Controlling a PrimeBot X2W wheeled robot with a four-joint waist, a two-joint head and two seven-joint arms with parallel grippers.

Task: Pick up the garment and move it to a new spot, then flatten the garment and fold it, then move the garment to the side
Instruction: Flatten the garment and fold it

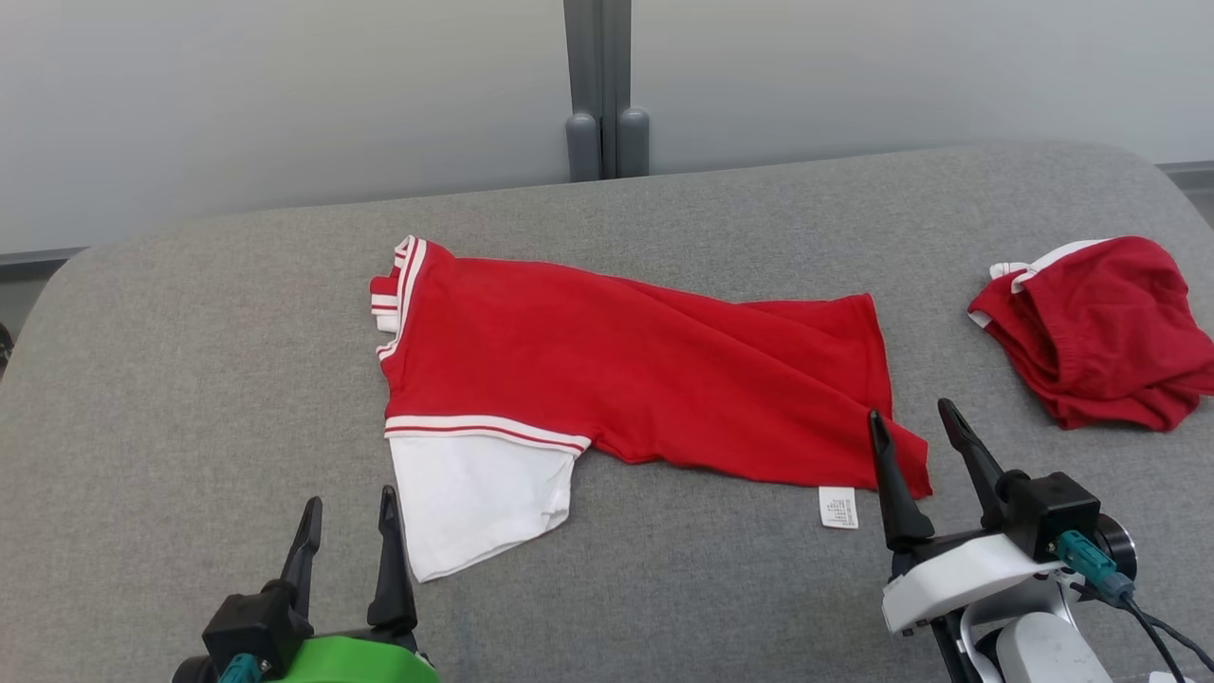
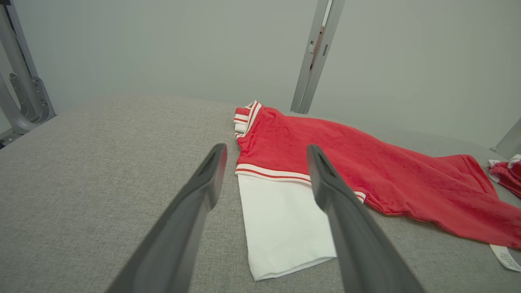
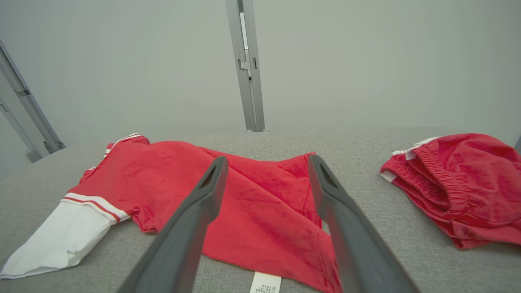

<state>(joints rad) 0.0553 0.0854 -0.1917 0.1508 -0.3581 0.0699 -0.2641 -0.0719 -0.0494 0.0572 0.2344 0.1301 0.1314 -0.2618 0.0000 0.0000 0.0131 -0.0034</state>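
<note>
Head, left wrist and right wrist views of a folding workspace. The left gripper stands at the near left of the grey tabletop. Its fingers are spread wide with nothing between them, and one tip is just beside the white sleeve of the garment. The right gripper stands at the near right. Its fingers are equally wide apart and grip nothing. They point over the garment's lower hem corner, and neither tip touches the cloth.

The garment is a red shirt with white-and-red striped trim. It lies spread across the middle of the tabletop, collar toward the robot's left and hem toward its right, with diagonal creases running through the body. A white care label sticks out from under the near edge of the hem. It carries lines of dark print too small to read, and no brand mark can be made out.

A second red garment, with an elastic band and white trim, sits bunched at the far right, well apart from the shirt. A grey post rises behind the tabletop.
</note>
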